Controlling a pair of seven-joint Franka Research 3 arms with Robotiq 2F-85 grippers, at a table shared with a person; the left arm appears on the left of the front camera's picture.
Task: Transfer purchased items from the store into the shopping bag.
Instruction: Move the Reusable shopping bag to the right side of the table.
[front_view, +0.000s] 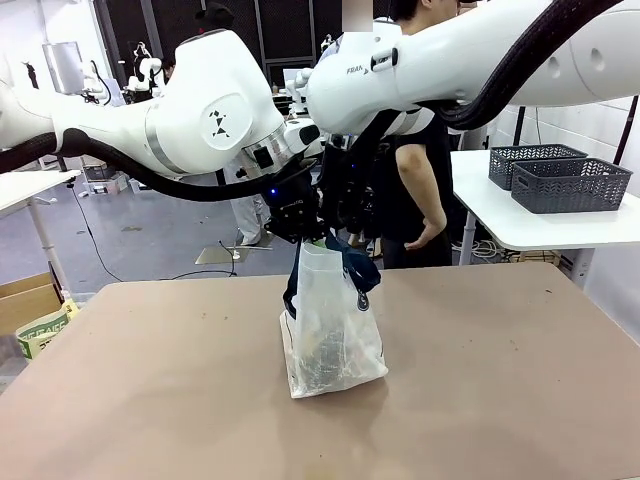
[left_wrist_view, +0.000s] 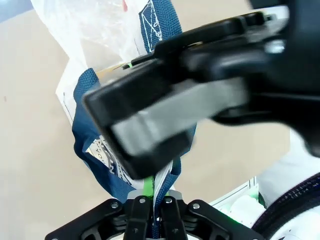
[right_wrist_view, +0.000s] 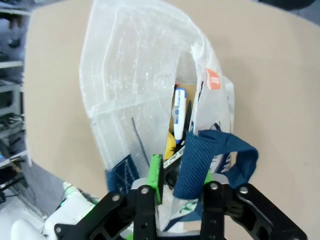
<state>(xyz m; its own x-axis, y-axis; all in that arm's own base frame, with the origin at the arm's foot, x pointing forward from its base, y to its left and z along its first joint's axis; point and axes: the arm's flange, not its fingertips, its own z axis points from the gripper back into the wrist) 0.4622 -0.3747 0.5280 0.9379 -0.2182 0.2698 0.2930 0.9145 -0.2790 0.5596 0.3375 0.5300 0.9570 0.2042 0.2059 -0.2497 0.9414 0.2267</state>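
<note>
The bag (front_view: 330, 330) stands upright on the table (front_view: 150, 400), its long axis vertical and its mouth pointing up at the two grippers just above it. It sits near the table's middle, a little toward the far edge.

The left gripper (front_view: 297, 228) comes in from the left and hangs over the bag's top left edge. In the left wrist view its fingers (left_wrist_view: 145, 212) are pressed together on the bag's rim, with thin plastic and a green pad showing between them and a navy handle (left_wrist_view: 90, 130) looping just beyond. The right gripper (left_wrist_view: 165, 115), blurred and very near, lies across that view right in front of the left fingers.

The right gripper (front_view: 345, 215) sits just beside the left one, over the bag's top right edge. In the right wrist view its fingers (right_wrist_view: 145, 205) are apart at the rim beside a navy handle (right_wrist_view: 200, 160), which rises between them. Below them the bag's mouth gapes open, and inside, well below the hand, lie the items (right_wrist_view: 177, 122): a white and blue piece, something yellow, something dark.

Bare table surrounds the bag on every side, with wide room to the left, right and front. Beyond the far edge a person (front_view: 415, 190) stands just behind the grippers. Farther right, a white side table carries two grey baskets (front_view: 560, 178).
</note>
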